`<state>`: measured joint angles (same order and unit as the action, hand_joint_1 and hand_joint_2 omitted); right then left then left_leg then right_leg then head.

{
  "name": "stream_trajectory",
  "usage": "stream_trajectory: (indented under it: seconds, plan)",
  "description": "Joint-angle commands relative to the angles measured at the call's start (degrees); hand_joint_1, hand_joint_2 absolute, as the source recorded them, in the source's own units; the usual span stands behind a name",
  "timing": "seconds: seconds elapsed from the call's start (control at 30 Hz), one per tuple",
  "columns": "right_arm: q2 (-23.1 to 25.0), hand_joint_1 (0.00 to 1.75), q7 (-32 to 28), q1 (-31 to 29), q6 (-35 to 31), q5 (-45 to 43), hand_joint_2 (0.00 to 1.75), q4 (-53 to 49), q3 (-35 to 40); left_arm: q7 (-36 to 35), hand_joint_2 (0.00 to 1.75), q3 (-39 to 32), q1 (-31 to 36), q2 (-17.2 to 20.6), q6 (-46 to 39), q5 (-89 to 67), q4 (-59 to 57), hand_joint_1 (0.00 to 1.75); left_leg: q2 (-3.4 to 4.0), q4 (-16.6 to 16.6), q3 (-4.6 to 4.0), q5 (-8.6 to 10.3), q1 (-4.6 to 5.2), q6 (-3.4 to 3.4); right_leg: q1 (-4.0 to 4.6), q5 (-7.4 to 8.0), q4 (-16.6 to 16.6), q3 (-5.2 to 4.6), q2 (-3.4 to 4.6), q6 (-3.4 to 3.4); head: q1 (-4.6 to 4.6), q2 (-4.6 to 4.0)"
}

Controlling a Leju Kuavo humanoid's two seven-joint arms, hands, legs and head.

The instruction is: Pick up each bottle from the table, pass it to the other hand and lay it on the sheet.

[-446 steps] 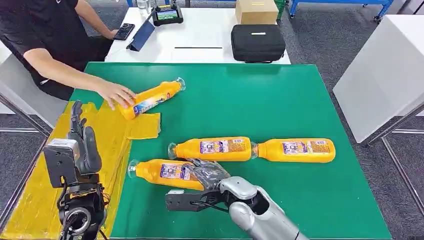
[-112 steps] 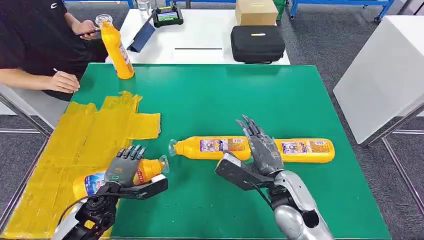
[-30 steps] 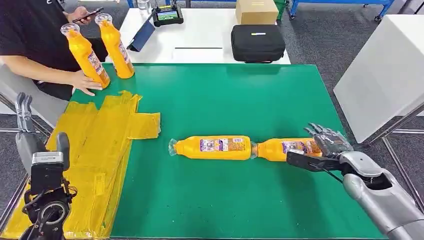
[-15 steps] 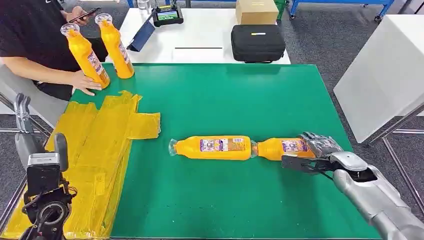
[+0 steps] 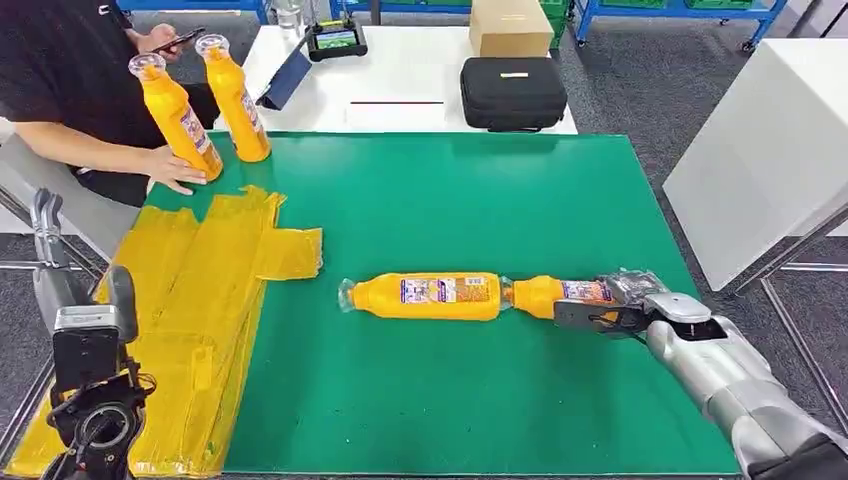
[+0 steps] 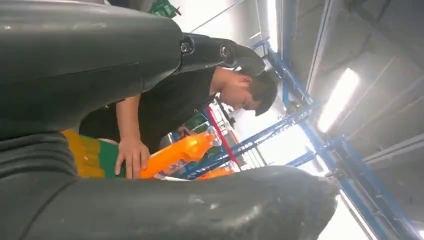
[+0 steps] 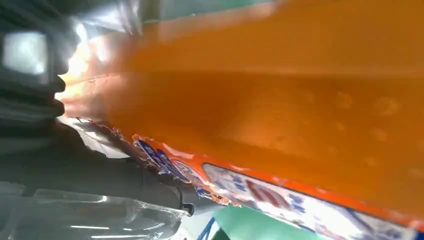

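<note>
Two orange bottles lie end to end on the green table [image 5: 450, 200]. The left bottle [image 5: 425, 297] lies free. My right hand [image 5: 628, 297] grips the base end of the right bottle [image 5: 560, 294], its fingers folded over it; in the right wrist view that bottle [image 7: 280, 100] is very close, with dark fingers [image 7: 80, 170] against it. My left hand [image 5: 58, 285] is raised beside the table's left edge, fingers apart and pointing up, holding nothing. The yellow sheet [image 5: 200, 290] covers the table's left side.
Two more orange bottles [image 5: 180, 120] [image 5: 235, 95] stand at the table's far left corner, a person's hand [image 5: 175, 168] at the base of one. A white table [image 5: 400, 70] behind carries a black case [image 5: 513, 92], a cardboard box and a tablet.
My right hand has come down onto the right bottle's base and folded its fingers over it. The left hand stays raised. The view has shifted slightly.
</note>
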<state>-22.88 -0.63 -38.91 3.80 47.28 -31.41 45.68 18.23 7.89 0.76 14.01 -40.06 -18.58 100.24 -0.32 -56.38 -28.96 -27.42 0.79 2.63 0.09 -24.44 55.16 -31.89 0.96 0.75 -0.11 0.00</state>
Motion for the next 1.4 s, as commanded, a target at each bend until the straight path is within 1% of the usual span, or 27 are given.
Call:
stream_trajectory:
  seconds: [0.03, 0.1, 0.13, 0.17, 0.23, 0.27, 0.3, 0.33, 0.37, 0.43, 0.47, 0.5, 0.53, 0.63, 0.7, 0.73, 0.9, 0.93, 1.0, 1.03, 1.1, 1.13, 1.17, 1.23, 1.27, 1.33, 1.4]
  plan:
    - [1.00, 1.75, -1.30, 2.44, 2.01, -1.60, 1.75, 2.25, 4.29, -3.51, 0.00, 2.87, 0.95, 1.04, 0.86, 3.79, -2.26, 0.00, -0.11, 0.13, -0.01, 0.09, -0.09, -0.22, 0.06, 0.08, -0.19, 0.08, -0.21, 0.00, -0.02, 0.00]
    - [-0.79, 1.75, -1.07, 3.11, 1.14, -3.69, 1.75, -1.94, 2.67, -6.04, 0.00, 3.54, 0.41, 1.21, 4.97, 9.13, -1.22, 0.00, -0.10, 0.07, 0.11, 0.04, -0.06, -0.15, 0.05, 0.01, -0.11, 0.14, -0.17, 0.00, -0.02, 0.00]
    - [-2.03, 1.75, -0.80, 3.75, 0.14, -5.14, 1.75, -5.31, 1.14, -7.85, 0.00, 4.03, -0.28, 1.13, 9.75, 15.50, -0.01, 0.00, -0.15, 0.08, 0.03, 0.07, -0.08, -0.20, 0.06, 0.03, -0.13, 0.08, -0.24, 0.01, 0.00, 0.00]
    - [-4.07, 1.75, -0.18, 4.84, 0.07, -7.18, 1.75, -11.69, -1.32, -9.76, 0.00, 3.93, -1.53, 1.11, 14.22, 20.86, 1.20, 0.00, -0.18, 0.10, -0.02, 0.09, -0.08, -0.25, 0.06, 0.04, -0.15, 0.04, -0.30, 0.01, -0.02, 0.00]
    - [-8.22, 1.75, 1.36, 6.38, 2.80, -11.34, 1.75, -24.67, -6.21, -11.91, 0.00, 3.49, -3.37, 0.75, 21.73, 30.46, 2.79, 0.00, -0.15, 0.04, -0.06, 0.05, -0.05, -0.21, 0.04, 0.00, -0.08, -0.02, -0.26, 0.03, -0.02, 0.00]
    - [-9.44, 1.75, 2.73, 6.63, 5.30, -11.90, 1.75, -28.20, -7.23, -11.81, 0.00, 3.32, -3.67, 0.56, 21.84, 30.49, 2.97, 0.00, -0.13, -0.01, -0.06, 0.02, -0.02, -0.13, 0.01, -0.01, -0.01, -0.05, -0.17, 0.03, -0.02, 0.00]
    - [-10.34, 1.75, 2.45, 6.78, 5.26, -12.70, 1.75, -30.92, -8.59, -12.50, 0.00, 3.34, -3.96, 0.61, 25.44, 35.71, 3.32, 0.00, -0.11, -0.07, -0.21, 0.00, 0.02, -0.16, -0.03, -0.03, 0.07, -0.20, -0.16, 0.05, -0.02, 0.00]
    - [-13.00, 1.75, 1.65, 6.46, 7.12, -14.70, 1.75, -36.14, -10.19, -13.01, 1.75, 2.98, -4.15, 1.04, 28.95, 39.67, 2.93, 0.00, -0.13, -0.11, -0.28, -0.02, 0.01, -0.20, -0.03, -0.05, 0.11, -0.26, -0.17, 0.05, 0.00, 0.00]
    - [-14.80, 1.75, 1.67, 6.59, 8.24, -15.76, 1.75, -39.31, -11.14, -13.21, 1.75, 2.65, -4.21, 1.06, 29.83, 40.84, 2.69, 0.00, -0.08, -0.12, -0.40, -0.01, 0.07, -0.12, -0.09, -0.05, 0.18, -0.38, -0.07, 0.05, -0.02, 0.00]
    - [-21.69, 1.75, 2.38, 8.97, 12.58, -18.81, 1.75, -51.12, -16.23, -12.89, 1.75, 1.72, -3.63, 1.38, 32.47, 42.78, 1.77, 0.00, -0.17, -0.25, -0.65, -0.08, 0.10, -0.21, -0.16, -0.15, 0.34, -0.60, -0.23, 0.08, 0.00, 0.00]
    - [-22.71, 1.75, 2.74, 10.29, 14.42, -19.47, 1.75, -53.71, -18.59, -12.90, 1.75, 1.22, -3.54, 1.27, 32.87, 43.09, 1.56, 0.00, -0.31, -0.22, -0.84, 0.03, 0.20, -0.10, -0.28, -0.13, 0.37, -0.79, -0.34, 0.09, -0.04, 0.00]
    - [-23.24, 1.75, 2.80, 11.44, 14.89, -19.48, 1.75, -55.55, -20.58, -12.71, 1.75, 0.97, -3.62, 1.35, 33.85, 43.83, 1.59, 0.00, -0.23, -0.26, -0.83, -0.04, 0.20, -0.14, -0.26, -0.16, 0.39, -0.83, -0.28, 0.09, -0.11, 0.00]
    - [-24.69, 1.75, 2.90, 12.78, 15.04, -19.56, 1.75, -58.50, -23.06, -12.14, 1.75, 0.25, -3.92, 1.26, 34.99, 44.88, 1.75, 0.00, -0.41, -0.32, -0.88, -0.07, 0.23, -0.20, -0.31, -0.25, 0.46, -0.85, -0.48, 0.11, -0.07, 0.00]
    - [-24.95, 1.75, 4.07, 16.59, 13.81, -16.98, 1.75, -64.06, -31.19, -12.00, 1.75, -0.97, -4.61, 0.25, 36.30, 45.19, 2.77, 0.00, -0.47, -0.13, -0.92, 0.02, 0.20, -0.07, -0.22, -0.11, 0.18, -0.84, -0.47, 0.12, -0.04, 0.00]
    - [-22.75, 1.75, 3.86, 18.81, 12.65, -16.23, 1.75, -65.95, -35.92, -12.23, 1.75, -0.93, -4.66, -0.35, 36.97, 45.24, 3.47, 0.00, -0.43, -0.12, -0.99, 0.03, 0.18, -0.06, -0.21, -0.07, 0.17, -0.88, -0.43, 0.11, -0.04, 0.00]
    - [-22.50, 1.75, 3.83, 19.03, 12.71, -16.00, 1.75, -66.06, -36.00, -12.23, 1.75, -0.66, -4.50, -0.61, 36.98, 45.23, 3.63, 0.00, -0.31, -0.08, -1.01, 0.06, 0.19, -0.04, -0.22, -0.01, 0.13, -0.95, -0.33, 0.11, -0.07, 0.00]
    - [-21.15, 1.75, 3.12, 18.97, 12.38, -14.82, 1.75, -65.37, -36.32, -12.40, 1.75, -0.53, -4.37, -0.56, 37.23, 45.35, 3.43, 0.00, -0.29, -0.03, -1.02, 0.07, 0.14, -0.08, -0.18, 0.02, 0.04, -0.92, -0.33, 0.09, -0.04, 0.00]
    - [-18.89, 1.75, 1.87, 18.79, 11.49, -15.35, 1.75, -65.11, -37.75, -12.76, 1.75, -0.29, -4.08, -0.68, 38.46, 46.98, 3.33, 0.00, -0.24, -0.02, -0.95, 0.05, 0.11, -0.13, -0.15, 0.01, 0.02, -0.86, -0.31, 0.09, -0.04, 0.00]
    - [-15.47, 1.75, 0.17, 17.68, 10.58, -16.38, 1.75, -64.70, -37.04, -12.92, 1.75, 0.66, -3.16, -1.11, 39.65, 48.18, 3.25, 0.00, -0.21, 0.01, -0.92, 0.07, 0.12, -0.13, -0.16, 0.04, 0.00, -0.85, -0.28, 0.09, -0.04, 0.00]
    - [-12.61, 1.75, -0.63, 16.48, 10.52, -18.50, 1.75, -63.73, -36.13, -12.94, 1.75, 1.26, -2.46, -1.68, 40.09, 48.92, 3.15, 0.00, -0.19, 0.02, -0.98, 0.10, 0.13, -0.05, -0.16, 0.08, -0.01, -0.91, -0.23, 0.08, -0.04, 0.00]
    - [-6.07, 1.75, -0.71, 13.81, 9.81, -21.71, 1.75, -61.25, -31.34, -12.74, 1.75, 3.36, 0.21, -3.65, 41.17, 50.24, 3.10, 0.00, 0.01, 0.08, -0.82, 0.09, 0.06, -0.17, -0.10, 0.14, -0.11, -0.78, -0.08, 0.07, -0.04, 0.00]
    - [-3.55, 1.75, -0.27, 12.65, 9.42, -23.65, 1.75, -59.66, -28.48, -12.68, 1.75, 4.55, 1.62, -4.32, 41.43, 50.64, 2.94, 0.00, 0.03, 0.10, -0.84, 0.11, 0.03, -0.11, -0.07, 0.18, -0.15, -0.78, -0.03, 0.06, -0.04, 0.00]
    - [0.53, 1.75, 1.04, 11.13, 8.32, -27.07, 1.75, -56.63, -24.85, -12.90, 1.75, 6.74, 4.22, -5.21, 41.71, 51.12, 2.23, 0.00, 0.14, 0.15, -0.77, 0.13, 0.00, -0.17, -0.05, 0.23, -0.21, -0.72, 0.04, 0.05, -0.04, 0.00]
    - [4.98, 1.75, 3.01, 9.86, 3.73, -28.28, 1.75, -52.56, -19.60, -13.15, 1.75, 9.52, 6.67, -6.46, 41.41, 51.45, 1.64, 0.00, 0.13, 0.10, -0.81, 0.14, -0.05, -0.11, -0.02, 0.21, -0.16, -0.75, 0.04, 0.06, -0.04, 0.00]
    - [9.00, 1.75, 3.66, 10.29, 2.13, -29.46, 1.75, -50.82, -18.38, -13.54, 1.75, 10.93, 7.70, -7.54, 41.12, 51.35, 1.50, 0.00, 0.27, 0.19, -0.67, 0.18, -0.10, -0.19, 0.03, 0.31, -0.27, -0.65, 0.15, 0.04, -0.04, 0.00]
    - [15.03, 1.75, 4.71, 11.19, -0.37, -31.15, 1.75, -49.37, -17.19, -13.97, 1.75, 13.09, 9.07, -9.08, 40.29, 52.09, 1.87, 0.00, 0.19, 0.18, -0.67, 0.21, -0.10, -0.25, 0.03, 0.26, -0.24, -0.65, 0.08, 0.03, -0.04, 0.00]
    - [16.47, 1.75, 5.55, 11.08, -1.20, -31.31, 1.75, -49.42, -15.68, -14.14, 1.75, 14.12, 9.43, -9.16, 39.04, 52.19, 2.53, 0.00, 0.14, 0.17, -0.66, 0.23, -0.13, -0.30, 0.06, 0.22, -0.18, -0.66, 0.04, 0.02, -0.04, 0.00]
